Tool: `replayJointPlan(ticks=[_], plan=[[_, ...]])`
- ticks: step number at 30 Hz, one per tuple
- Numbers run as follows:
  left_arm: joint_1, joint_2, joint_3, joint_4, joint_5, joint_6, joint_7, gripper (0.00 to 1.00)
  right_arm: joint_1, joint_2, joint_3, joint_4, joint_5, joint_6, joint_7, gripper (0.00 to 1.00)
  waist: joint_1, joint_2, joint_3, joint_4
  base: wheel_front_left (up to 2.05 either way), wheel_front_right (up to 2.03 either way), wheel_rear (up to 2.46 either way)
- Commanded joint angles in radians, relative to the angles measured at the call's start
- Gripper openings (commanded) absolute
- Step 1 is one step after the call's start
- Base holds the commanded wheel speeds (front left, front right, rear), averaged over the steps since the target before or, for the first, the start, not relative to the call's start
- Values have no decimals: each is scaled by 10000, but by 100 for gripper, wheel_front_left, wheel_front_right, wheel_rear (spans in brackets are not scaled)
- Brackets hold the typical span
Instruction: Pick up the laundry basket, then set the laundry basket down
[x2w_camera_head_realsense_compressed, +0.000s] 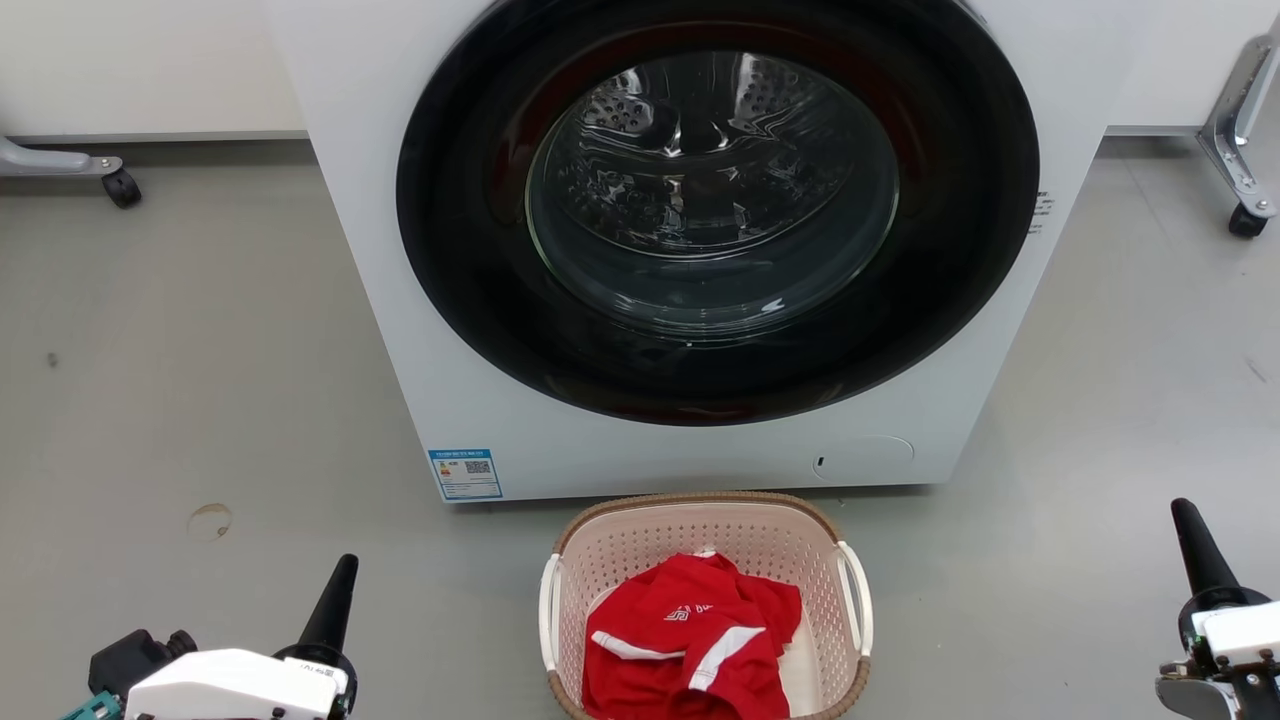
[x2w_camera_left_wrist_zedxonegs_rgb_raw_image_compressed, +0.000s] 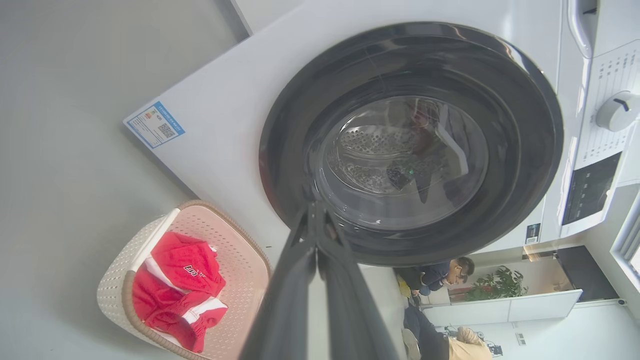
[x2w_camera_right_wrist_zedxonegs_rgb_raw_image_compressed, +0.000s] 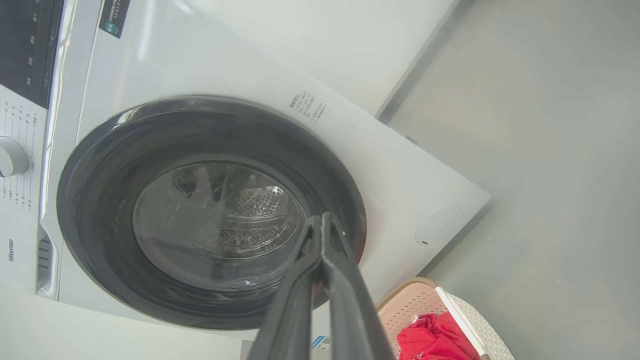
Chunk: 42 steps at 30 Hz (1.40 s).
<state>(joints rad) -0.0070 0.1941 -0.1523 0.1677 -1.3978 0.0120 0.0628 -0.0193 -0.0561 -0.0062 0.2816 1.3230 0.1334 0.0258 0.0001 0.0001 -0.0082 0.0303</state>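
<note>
The laundry basket (x2w_camera_head_realsense_compressed: 640, 540) stands on the floor just in front of the washer, at the bottom centre of the head view. It is pale pink-cream and perforated, with a brown rim and white side handles, and a red and white garment (x2w_camera_head_realsense_compressed: 690, 640) lies inside. Both wrist views show it too: the basket (x2w_camera_left_wrist_zedxonegs_rgb_raw_image_compressed: 235, 250) at lower left, the basket (x2w_camera_right_wrist_zedxonegs_rgb_raw_image_compressed: 420, 300) at lower right. My left gripper (x2w_camera_head_realsense_compressed: 345, 565) is shut, well to the basket's left. My right gripper (x2w_camera_head_realsense_compressed: 1185, 510) is shut, far to its right. In each wrist view the fingers meet at the tips (x2w_camera_left_wrist_zedxonegs_rgb_raw_image_compressed: 314, 207) (x2w_camera_right_wrist_zedxonegs_rgb_raw_image_compressed: 322, 220).
A white front-loading washer (x2w_camera_head_realsense_compressed: 420, 300) with a closed dark round door (x2w_camera_head_realsense_compressed: 715, 215) rises directly behind the basket. Wheeled metal legs (x2w_camera_head_realsense_compressed: 120, 185) (x2w_camera_head_realsense_compressed: 1245, 215) stand at the far left and right by the wall. A seated person (x2w_camera_left_wrist_zedxonegs_rgb_raw_image_compressed: 440, 272) shows in the left wrist view.
</note>
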Motion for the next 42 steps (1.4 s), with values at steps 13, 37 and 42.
replayJointPlan(ticks=[13,37,42], plan=[[-752,-468,1189,189,-979,-634,167,0,-701,-147,-382,-322,1248,-21,363,0,0,-1,45,-121,0,0,0],[-993,-1288,2455,769,-2279,-1427,339,0,-881,16,-1025,-371,2898,-27,833,0,-1,-1,113,-303,0,0,0],[-994,-1298,2469,769,-2268,-1427,350,0,-881,19,-1029,-371,2894,-27,837,0,-1,-1,113,-303,0,0,0]])
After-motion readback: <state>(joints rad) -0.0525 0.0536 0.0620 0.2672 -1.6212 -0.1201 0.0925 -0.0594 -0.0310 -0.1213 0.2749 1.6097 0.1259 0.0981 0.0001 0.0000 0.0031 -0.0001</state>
